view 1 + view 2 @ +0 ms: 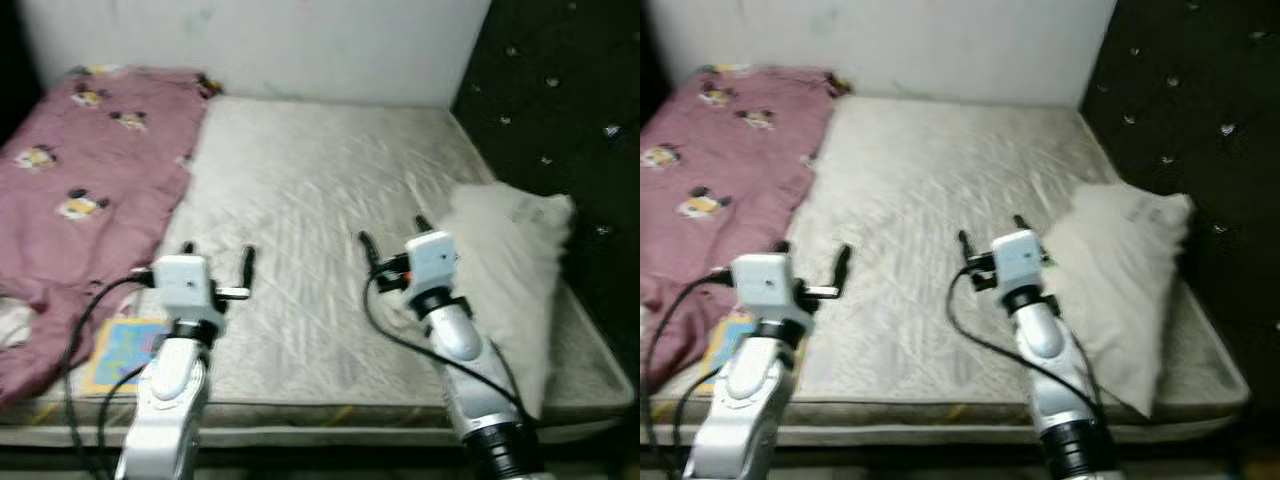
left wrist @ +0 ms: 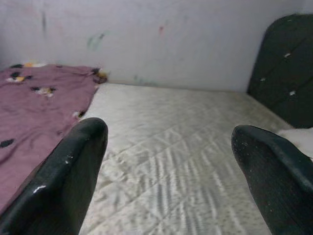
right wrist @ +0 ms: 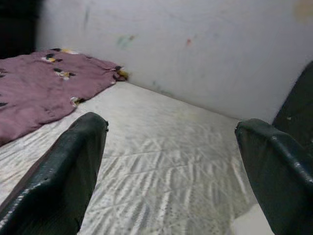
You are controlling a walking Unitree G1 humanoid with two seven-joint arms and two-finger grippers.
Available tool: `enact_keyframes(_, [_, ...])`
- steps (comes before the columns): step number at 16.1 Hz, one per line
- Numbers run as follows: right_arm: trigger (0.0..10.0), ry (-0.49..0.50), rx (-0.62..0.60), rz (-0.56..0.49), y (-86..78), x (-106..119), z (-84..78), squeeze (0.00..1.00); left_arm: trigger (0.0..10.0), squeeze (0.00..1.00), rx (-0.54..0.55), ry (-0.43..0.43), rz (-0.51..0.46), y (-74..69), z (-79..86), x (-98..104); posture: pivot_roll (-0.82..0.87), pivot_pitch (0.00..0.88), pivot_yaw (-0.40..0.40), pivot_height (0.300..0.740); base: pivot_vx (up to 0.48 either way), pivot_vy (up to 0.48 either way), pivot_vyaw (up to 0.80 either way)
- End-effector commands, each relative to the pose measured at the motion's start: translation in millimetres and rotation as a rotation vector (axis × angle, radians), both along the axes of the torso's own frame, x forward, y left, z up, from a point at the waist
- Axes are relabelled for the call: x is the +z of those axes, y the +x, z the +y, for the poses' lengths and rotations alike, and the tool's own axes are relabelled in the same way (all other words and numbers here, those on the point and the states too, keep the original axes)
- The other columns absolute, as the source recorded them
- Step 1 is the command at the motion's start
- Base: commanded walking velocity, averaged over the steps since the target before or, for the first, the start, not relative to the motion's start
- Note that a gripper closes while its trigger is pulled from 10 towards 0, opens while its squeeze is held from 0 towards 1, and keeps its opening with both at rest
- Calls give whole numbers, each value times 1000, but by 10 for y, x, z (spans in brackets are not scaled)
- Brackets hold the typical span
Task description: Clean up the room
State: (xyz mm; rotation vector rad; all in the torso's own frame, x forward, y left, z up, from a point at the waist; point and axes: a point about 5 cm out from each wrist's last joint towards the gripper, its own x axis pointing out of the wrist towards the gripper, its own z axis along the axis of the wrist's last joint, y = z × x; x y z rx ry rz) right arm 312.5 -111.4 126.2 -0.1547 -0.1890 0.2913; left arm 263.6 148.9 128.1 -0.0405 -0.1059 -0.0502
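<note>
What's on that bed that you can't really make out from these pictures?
- Colourful flat thing at the mattress's near left corner: left arm and blanket partly cover it in the eye views; too blurred to identify.
- Prints on the blanket: too small and blurred in every view.
- Pillow: its near end hides behind the right arm.
- Mattress front edge: partly hidden behind the arms.

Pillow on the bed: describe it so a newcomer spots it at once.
Start at the bare quilted mattress against the white wall. Follow its right edge, next to the dark tufted headboard, just right of the right gripper. The pillow is the only plump off-white cushion; the pink blanket lies opposite.
</note>
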Motion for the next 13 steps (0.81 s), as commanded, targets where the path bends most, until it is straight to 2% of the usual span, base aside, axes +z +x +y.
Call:
enact_keyframes(1, [10000, -14, -9, -20, 3, 49, -44, 0, 10000, 0, -14, -10, 5, 3, -53, -3, -45, 30, -52, 740, 0, -379, 0])
enact_keyframes(13, [10000, -28, -4, -20, 0, 47, -32, 0, 10000, 0, -12, -5, 12, -22, -61, -12, -34, 39, -58, 740, 0, -379, 0])
